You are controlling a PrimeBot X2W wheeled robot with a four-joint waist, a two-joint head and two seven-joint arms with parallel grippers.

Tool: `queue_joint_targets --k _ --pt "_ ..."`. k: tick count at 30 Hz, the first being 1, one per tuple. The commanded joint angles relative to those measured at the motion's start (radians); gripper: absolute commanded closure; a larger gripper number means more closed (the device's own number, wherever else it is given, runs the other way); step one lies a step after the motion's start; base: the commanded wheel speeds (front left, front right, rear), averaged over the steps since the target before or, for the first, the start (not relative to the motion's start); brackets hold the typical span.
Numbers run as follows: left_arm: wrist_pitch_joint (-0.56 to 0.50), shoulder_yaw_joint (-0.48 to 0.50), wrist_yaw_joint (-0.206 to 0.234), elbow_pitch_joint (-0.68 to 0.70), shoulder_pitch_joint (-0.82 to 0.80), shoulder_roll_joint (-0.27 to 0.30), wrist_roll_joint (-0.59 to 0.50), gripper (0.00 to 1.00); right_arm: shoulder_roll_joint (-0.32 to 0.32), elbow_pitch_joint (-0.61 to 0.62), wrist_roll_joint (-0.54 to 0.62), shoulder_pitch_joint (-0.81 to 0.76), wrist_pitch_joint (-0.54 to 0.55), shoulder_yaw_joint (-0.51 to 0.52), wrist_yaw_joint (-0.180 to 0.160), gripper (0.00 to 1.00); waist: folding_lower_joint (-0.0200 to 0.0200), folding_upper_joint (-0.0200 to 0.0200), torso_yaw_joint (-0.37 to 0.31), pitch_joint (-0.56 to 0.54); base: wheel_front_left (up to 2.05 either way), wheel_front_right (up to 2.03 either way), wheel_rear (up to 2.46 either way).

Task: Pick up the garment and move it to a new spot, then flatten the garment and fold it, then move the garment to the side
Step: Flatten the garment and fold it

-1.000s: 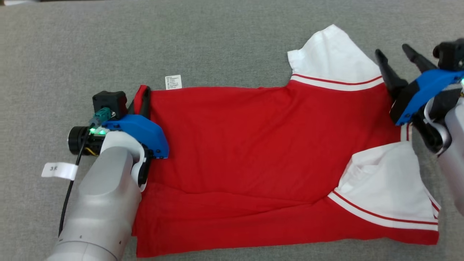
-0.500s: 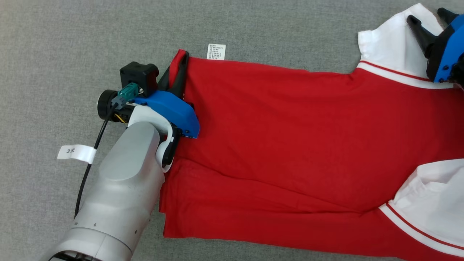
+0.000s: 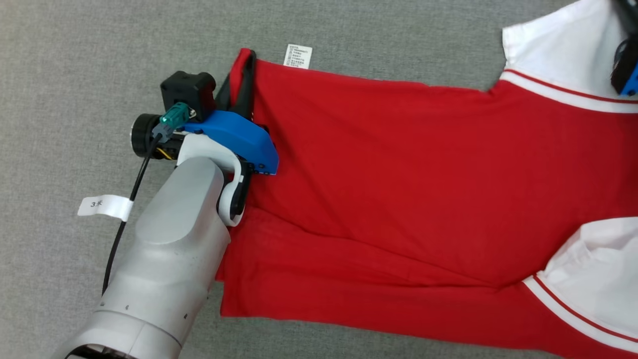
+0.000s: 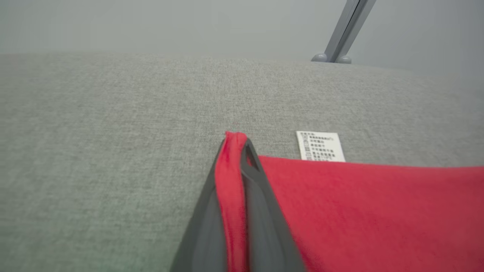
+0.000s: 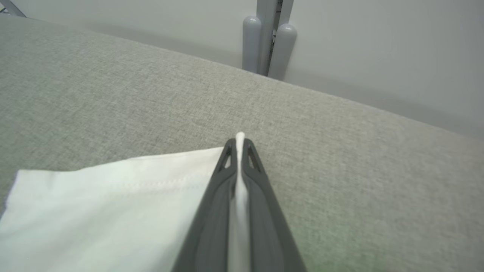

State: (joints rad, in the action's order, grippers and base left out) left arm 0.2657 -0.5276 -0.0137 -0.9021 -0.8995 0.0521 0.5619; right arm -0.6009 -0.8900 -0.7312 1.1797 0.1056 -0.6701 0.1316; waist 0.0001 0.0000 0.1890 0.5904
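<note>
The garment (image 3: 398, 179) is a red shirt with white sleeves, spread on the grey fabric surface (image 3: 75, 60). My left gripper (image 3: 244, 57) is shut on its red hem corner at the far left; the left wrist view shows red cloth (image 4: 230, 181) pinched between the dark fingers (image 4: 261, 211). A white care label (image 3: 298, 56) pokes out beside that corner. My right gripper (image 5: 239, 141) is shut on the edge of the far white sleeve (image 5: 113, 204); in the head view just its blue body (image 3: 629, 75) shows at the right edge.
A grey metal post (image 5: 269, 41) rises beyond the far edge of the surface, and a slanted bar (image 4: 346, 30) shows in the left wrist view. The near white sleeve (image 3: 598, 264) lies folded at the lower right. A tagged black cable (image 3: 119, 234) hangs from my left arm.
The head camera has shifted, so the shirt sits further right in view. My right gripper moved onto the far white sleeve and closed on its edge. The left gripper kept its hold.
</note>
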Motion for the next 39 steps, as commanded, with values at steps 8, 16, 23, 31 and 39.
queue_joint_targets --k 8,16,23,31,39 --pt "-0.001 0.138 0.02 0.148 0.109 0.013 -0.112 1.0 0.011 0.008 -0.097 -0.042 -0.285 0.044 -0.001 1.0 -0.0001 0.0 -0.034 -0.077 0.0 0.0 0.0" --pt "-0.001 0.266 -0.021 0.198 0.235 0.035 -0.185 1.0 -0.028 0.191 -0.242 -0.233 -0.361 0.026 -0.001 1.0 -0.0001 0.0 -0.098 -0.172 0.0 0.0 0.0" --pt "-0.001 0.347 -0.066 0.223 0.351 0.048 -0.248 1.0 -0.037 0.362 -0.315 -0.463 -0.371 0.088 -0.001 1.0 -0.0001 0.0 -0.147 -0.274 0.0 0.0 0.0" --pt "-0.001 0.394 -0.093 0.241 0.469 0.042 -0.295 1.0 0.019 0.475 -0.313 -0.704 -0.371 0.197 -0.001 1.0 -0.0001 0.0 -0.172 -0.363 0.0 0.0 0.0" --pt "-0.001 0.399 -0.111 0.226 0.606 0.032 -0.328 1.0 0.096 0.504 -0.292 -0.902 -0.371 0.243 -0.001 1.0 -0.0001 0.0 -0.19 -0.45 0.0 0.0 0.0"
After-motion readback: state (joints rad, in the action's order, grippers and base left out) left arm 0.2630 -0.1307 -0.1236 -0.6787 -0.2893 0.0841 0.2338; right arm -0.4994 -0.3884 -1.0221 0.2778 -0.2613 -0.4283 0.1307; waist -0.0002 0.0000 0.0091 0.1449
